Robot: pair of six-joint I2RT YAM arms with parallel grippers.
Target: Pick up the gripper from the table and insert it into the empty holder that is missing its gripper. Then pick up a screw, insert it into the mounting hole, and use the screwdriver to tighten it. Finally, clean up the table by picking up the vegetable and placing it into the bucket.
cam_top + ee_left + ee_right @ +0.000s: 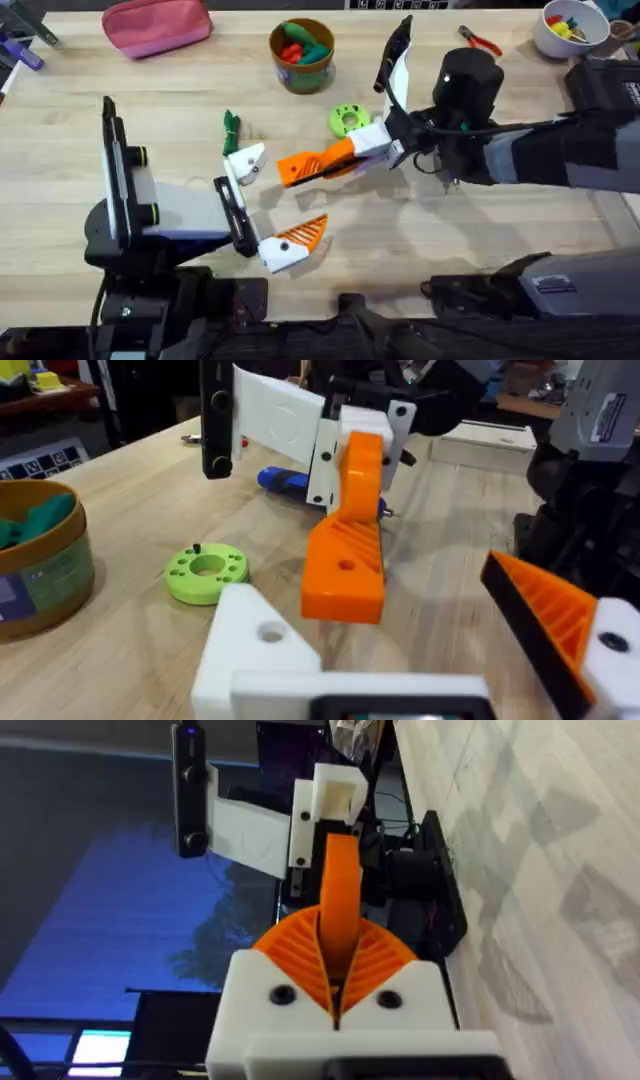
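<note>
Light wood-grain tabletop (pixel 520 230). Pink pouch (pixel 157 25) at far left. Brown bucket (pixel 302 55) far centre, red and green toy pieces inside. Round green disc (pixel 347 120) near middle; dark-green vegetable (pixel 232 131) left of it. Red-handled pliers (pixel 480 41) and white bowl (pixel 570 30) at far right. Blue screwdriver (pixel 290 482) lying flat beyond disc.

Right gripper (pixel 335 160) with fingers pinched together (wrist rolled sideways), left gripper (pixel 272 205) fingers spread.
</note>
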